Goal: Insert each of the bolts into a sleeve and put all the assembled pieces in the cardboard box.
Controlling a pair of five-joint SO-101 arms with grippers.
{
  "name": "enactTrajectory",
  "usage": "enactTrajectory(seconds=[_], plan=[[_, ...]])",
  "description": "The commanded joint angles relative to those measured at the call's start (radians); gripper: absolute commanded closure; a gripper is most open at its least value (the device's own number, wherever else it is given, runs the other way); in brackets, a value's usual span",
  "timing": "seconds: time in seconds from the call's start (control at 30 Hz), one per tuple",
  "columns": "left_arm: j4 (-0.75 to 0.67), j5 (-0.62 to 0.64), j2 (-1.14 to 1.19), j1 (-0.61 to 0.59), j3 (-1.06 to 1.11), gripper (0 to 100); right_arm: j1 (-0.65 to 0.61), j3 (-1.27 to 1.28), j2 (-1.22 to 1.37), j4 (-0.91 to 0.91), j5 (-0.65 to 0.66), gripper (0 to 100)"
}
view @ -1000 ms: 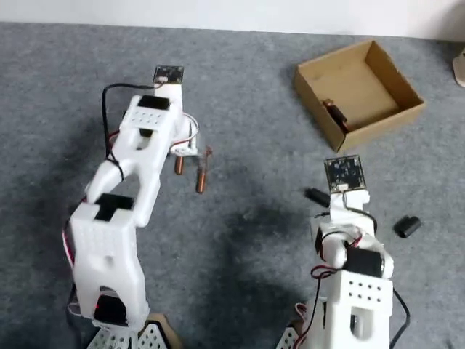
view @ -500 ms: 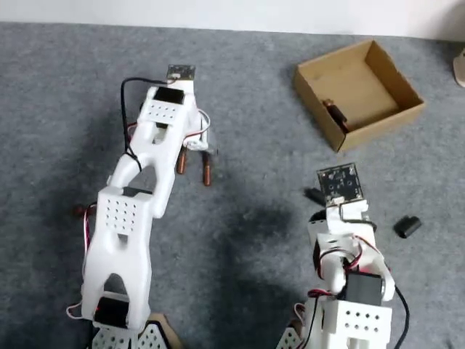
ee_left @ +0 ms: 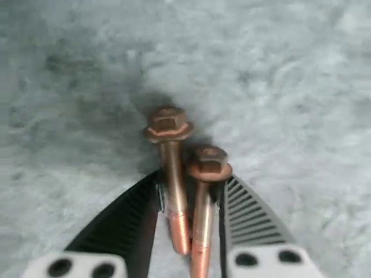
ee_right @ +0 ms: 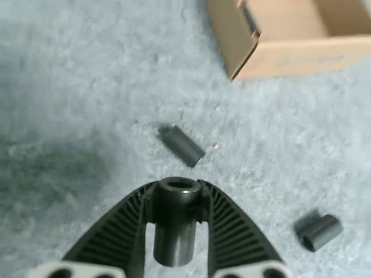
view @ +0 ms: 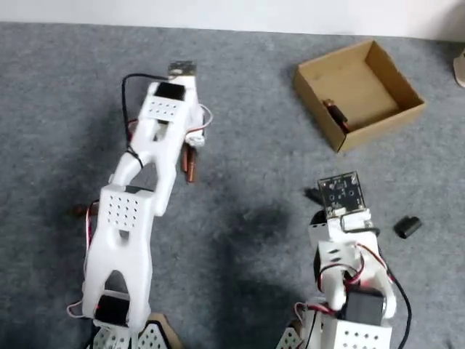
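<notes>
**A:** Bolts (ee_left: 172, 174) first. Two lie side by side on the grey carpet (view: 254, 167), both between the fingers of the left gripper (ee_left: 192, 176). What could go wrong?

**B:** I'd judge it takes both at once. Two shanks in one grip sit crooked, so one may slip out on a lift. Neither would line up cleanly with a bore.

**A:** And on the right?

**B:** The right gripper (ee_right: 178, 188) carries a held sleeve (ee_right: 175, 223), open end facing outward. A bolt arriving tilted could catch the rim and twist it in the pads.

**A:** How do the jaws stand, left side first?

**B:** On the left they are only narrowly apart, closed in on the pair. One finger presses each shank, and the heads poke out past the tips. On the right they are closed snugly, with both fingers against the sleeve's sides.

**A:** And the rest?

**B:** The nearer loose sleeve (ee_right: 182, 146) lies on the carpet just ahead of the right gripper. The farther loose sleeve (view: 407, 227) lies off to that arm's right. Beyond them is the cardboard box (view: 318, 105), with one assembled piece (view: 334, 114) inside against its wall.
</notes>
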Motion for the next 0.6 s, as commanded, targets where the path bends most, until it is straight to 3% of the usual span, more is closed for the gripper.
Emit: enactTrajectory(seconds=[0.0, 0.13, 0.57], plan=[[0.144, 0.048, -0.007, -0.05, -0.11, 99, -0.03, -0.013, -0.108, 0.004, 0.011, 99.3], [0.285, 0.097, -0.007, -0.042, -0.232, 99, -0.133, -0.012, -0.189, 0.004, 0.006, 99.3], [0.287, 0.117, -0.239, -0.059, -0.229, 99, -0.297, -0.01, -0.173, -0.004, 0.002, 99.3]])
